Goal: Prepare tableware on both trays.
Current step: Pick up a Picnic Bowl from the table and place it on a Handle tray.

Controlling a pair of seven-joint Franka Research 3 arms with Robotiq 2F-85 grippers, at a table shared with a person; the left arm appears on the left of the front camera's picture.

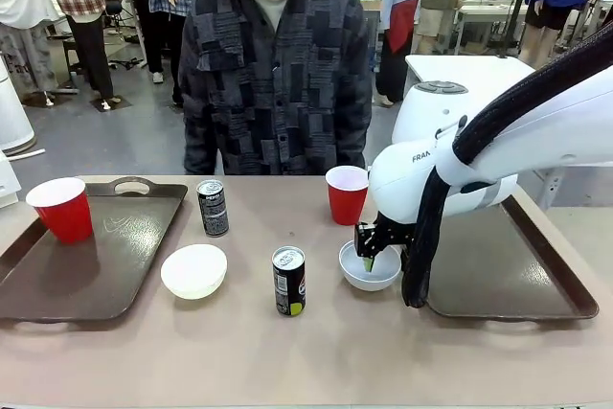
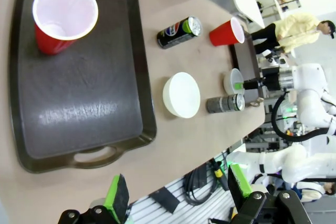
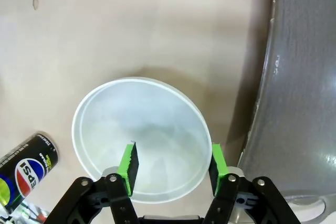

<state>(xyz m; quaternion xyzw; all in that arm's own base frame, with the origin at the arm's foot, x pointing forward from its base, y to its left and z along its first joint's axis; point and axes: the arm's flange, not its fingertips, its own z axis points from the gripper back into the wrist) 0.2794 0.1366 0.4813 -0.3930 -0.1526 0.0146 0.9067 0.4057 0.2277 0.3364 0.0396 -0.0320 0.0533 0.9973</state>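
Right pincer (image 3: pixel 172 167), jaws apart astride the rim of a white bowl (image 3: pixel 139 129) on the surface (image 1: pixel 287 361) beside the bare right tray (image 1: pixel 517 265); left tray (image 1: pixel 115 265) holds one red cup (image 1: pixel 62 208); second cup (image 1: pixel 347 193), second bowl (image 1: pixel 193 270), near can (image 1: pixel 288 281) and far can (image 1: pixel 213 207) lie off-tray.

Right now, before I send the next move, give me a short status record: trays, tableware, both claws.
left tray: holds one red cup
right tray: nothing on the part that shows
second red cup: on the tabletop, far side
far Pepsi can: tabletop, upright
near Pepsi can: tabletop, upright
left bowl: tabletop, beside left tray
right bowl: tabletop, beside right tray
right claw: straddles right bowl's rim, pads apart
left claw: open, holding nothing
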